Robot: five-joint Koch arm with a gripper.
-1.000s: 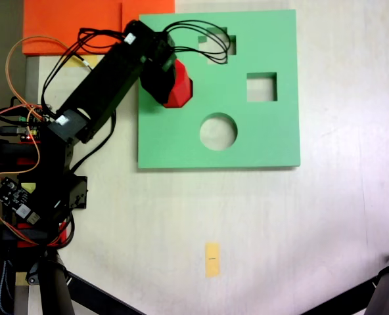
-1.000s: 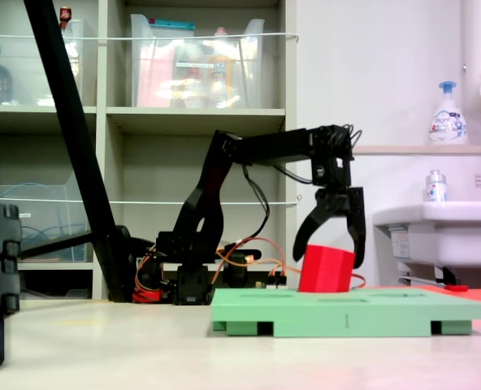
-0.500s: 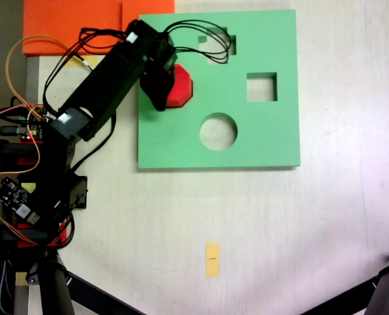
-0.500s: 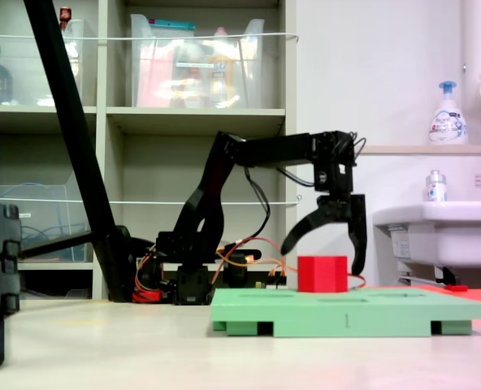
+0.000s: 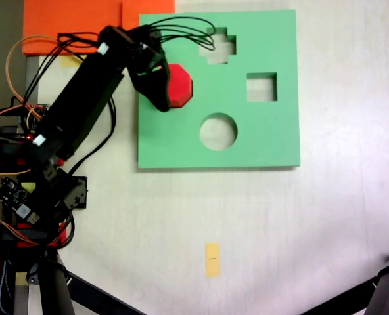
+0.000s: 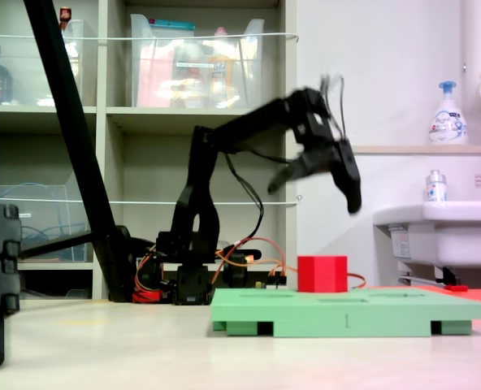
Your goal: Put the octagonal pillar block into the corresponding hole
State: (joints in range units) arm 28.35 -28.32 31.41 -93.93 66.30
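Observation:
The red octagonal pillar block (image 5: 181,85) stands upright and level on the left part of the green foam board (image 5: 260,141), rising above the board's top (image 6: 322,274). No eight-sided cutout shows; the block covers its own spot. Cross-shaped (image 5: 221,47), square (image 5: 261,87) and round (image 5: 218,131) cutouts lie open. My gripper (image 6: 314,197) hangs open well above the block, touching nothing. From above, the gripper (image 5: 160,85) overlaps the block's left edge.
An orange foam sheet (image 5: 83,23) lies beyond the board's left corner. The arm's base and wiring (image 5: 37,190) sit left of the board. A yellow tape strip (image 5: 211,259) marks the table. Tripod legs (image 5: 96,295) cross the bottom corners. A sink (image 6: 435,231) stands behind the board.
The gripper opened and let go of the red block, then lifted up and back. The block went from tilted in the jaws to level on the board.

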